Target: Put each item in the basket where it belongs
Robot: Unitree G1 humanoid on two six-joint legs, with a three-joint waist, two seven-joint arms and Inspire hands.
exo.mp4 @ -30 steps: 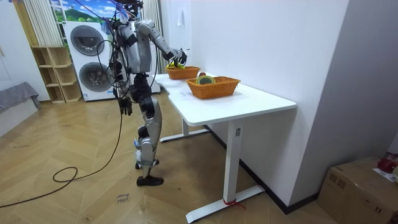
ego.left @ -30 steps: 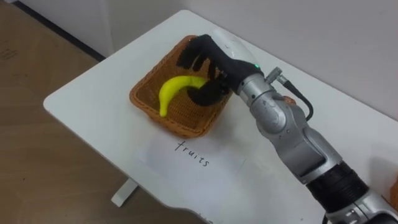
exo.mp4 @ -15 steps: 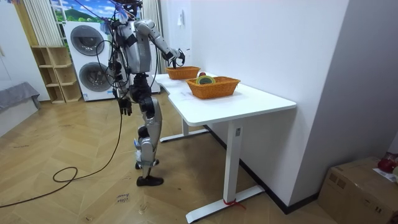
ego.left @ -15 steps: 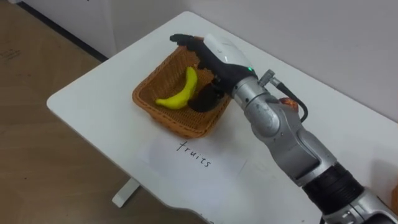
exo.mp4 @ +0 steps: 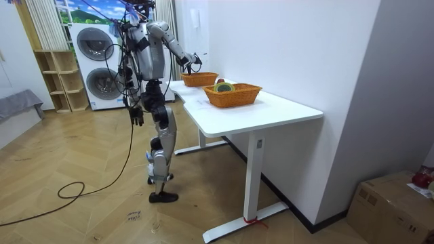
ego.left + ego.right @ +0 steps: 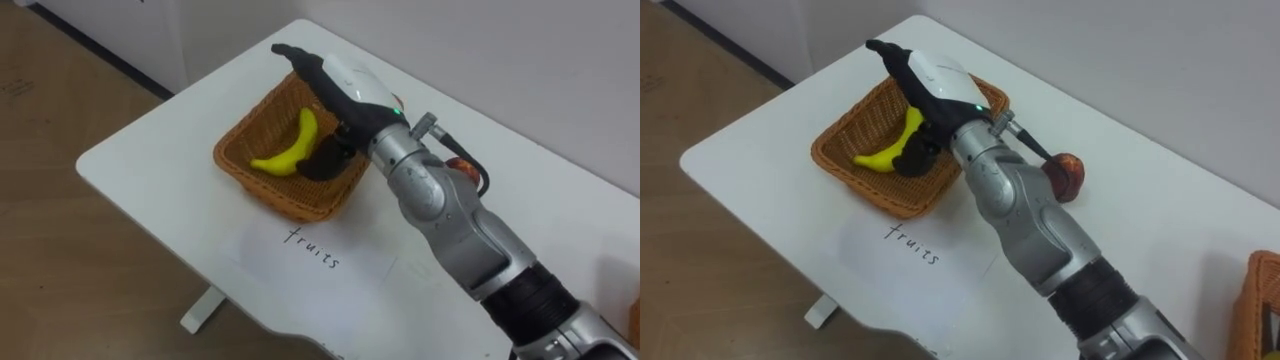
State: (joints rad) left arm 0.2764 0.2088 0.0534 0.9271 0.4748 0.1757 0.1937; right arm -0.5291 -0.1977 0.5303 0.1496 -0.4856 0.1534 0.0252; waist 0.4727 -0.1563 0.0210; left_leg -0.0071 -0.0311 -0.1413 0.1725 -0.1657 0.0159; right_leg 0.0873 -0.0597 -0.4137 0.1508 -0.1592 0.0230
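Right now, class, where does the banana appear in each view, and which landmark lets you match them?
Left eye view: banana in the basket, left of centre.
Right eye view: banana in the basket, further left.
Room view: too small to make out; its basket stands at the table's far end.
Shared landmark: the basket.

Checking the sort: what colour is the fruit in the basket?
Yellow, a banana; left eye view shows it best.
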